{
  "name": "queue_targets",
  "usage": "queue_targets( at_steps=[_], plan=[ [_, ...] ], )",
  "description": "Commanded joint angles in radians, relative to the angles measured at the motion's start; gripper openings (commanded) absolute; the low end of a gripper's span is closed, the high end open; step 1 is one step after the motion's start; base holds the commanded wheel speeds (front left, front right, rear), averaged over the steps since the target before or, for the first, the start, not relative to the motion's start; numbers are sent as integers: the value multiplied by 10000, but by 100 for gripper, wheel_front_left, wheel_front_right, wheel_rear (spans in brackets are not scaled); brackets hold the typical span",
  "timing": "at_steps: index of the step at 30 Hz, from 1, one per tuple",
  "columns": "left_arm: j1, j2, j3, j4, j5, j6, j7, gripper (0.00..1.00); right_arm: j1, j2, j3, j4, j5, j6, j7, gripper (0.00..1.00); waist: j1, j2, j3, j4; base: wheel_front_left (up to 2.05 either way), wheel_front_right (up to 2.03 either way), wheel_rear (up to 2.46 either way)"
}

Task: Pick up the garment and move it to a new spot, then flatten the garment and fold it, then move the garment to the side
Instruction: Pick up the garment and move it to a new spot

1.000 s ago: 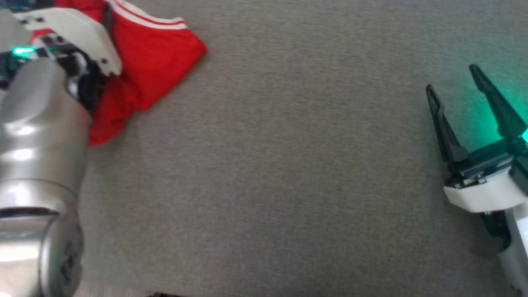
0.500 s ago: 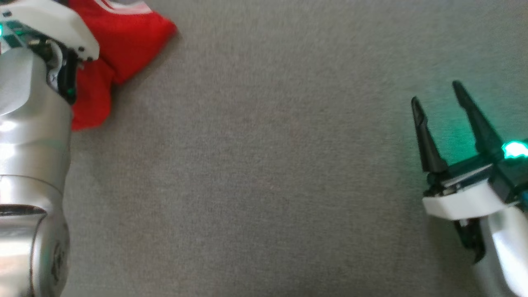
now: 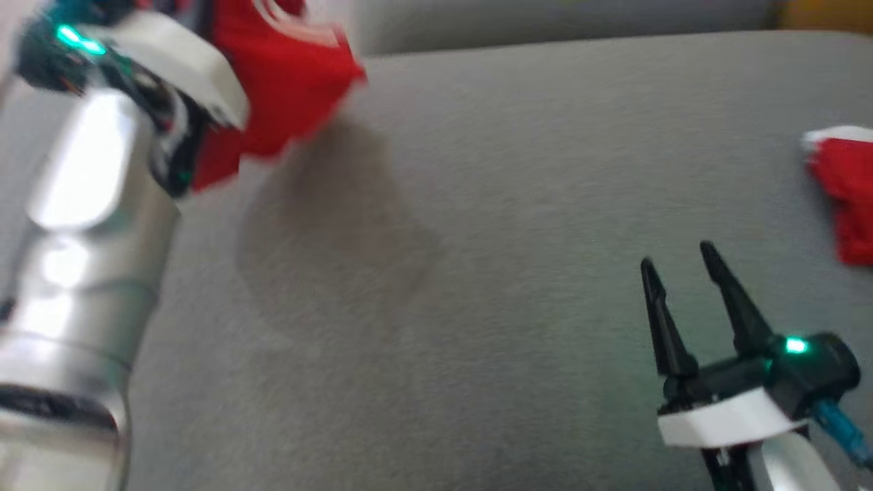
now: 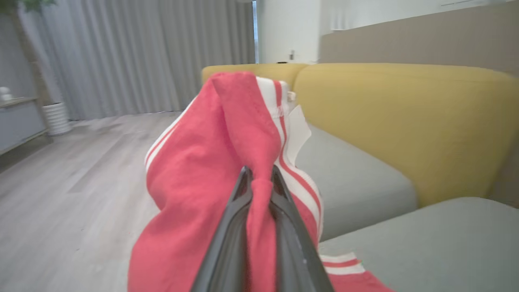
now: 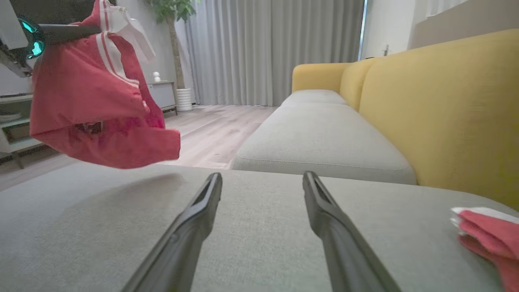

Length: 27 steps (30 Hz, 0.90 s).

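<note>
Since a second ago the garment (image 3: 286,88) has come up off the grey cushion (image 3: 511,204). It lay flat under my left arm then; now it hangs clear, with its shadow (image 3: 327,225) on the fabric below. The head camera has also tipped up, so part of that shift is the view's. My left gripper (image 4: 260,174) is clenched on a bunched fold beside the white-striped band, and the rest droops below the fingers in a loose wad, long axis roughly vertical. My right gripper (image 3: 675,254) stands released, low over the cushion and well apart from the cloth, which sits up and to its left, so the left arm owns this carry. Bare cushion between the two arms looks like the natural landing spot. A second red piece (image 3: 846,191) lies at the far right near the yellow backrest (image 5: 438,109). I judge it is the one thing to keep away from when I set down.
</note>
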State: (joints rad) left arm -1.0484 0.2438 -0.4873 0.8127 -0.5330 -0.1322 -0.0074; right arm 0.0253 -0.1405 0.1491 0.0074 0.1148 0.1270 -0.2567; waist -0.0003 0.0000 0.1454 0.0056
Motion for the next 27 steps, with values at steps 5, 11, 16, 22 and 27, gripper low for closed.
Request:
queue_targets(
  at_steps=[5,11,16,22,27],
  plan=[
    [616,522,-886,-1897,-989,16,664,0,292,-31,307,-495,-59,37,-51,100,3,0,-1411,-1974,0,0,0],
    [1843,485,-1782,-2515,-1506,17,1176,0,328,55,608,-549,-56,37,-51,100,3,0,-1207,-3020,0,0,0],
    [2642,219,-2367,-1917,-1416,30,1110,0,119,246,827,-514,-37,37,-51,100,3,0,-486,-3652,0,0,0],
    [3071,-128,-2839,-891,-1240,22,181,76,-246,546,1098,-349,17,37,-51,100,3,0,376,-3837,0,0,0],
    [2786,-705,-2922,-559,-588,443,-1863,100,-269,683,883,-189,30,37,-51,100,3,0,583,-3102,0,0,0]
  ],
)
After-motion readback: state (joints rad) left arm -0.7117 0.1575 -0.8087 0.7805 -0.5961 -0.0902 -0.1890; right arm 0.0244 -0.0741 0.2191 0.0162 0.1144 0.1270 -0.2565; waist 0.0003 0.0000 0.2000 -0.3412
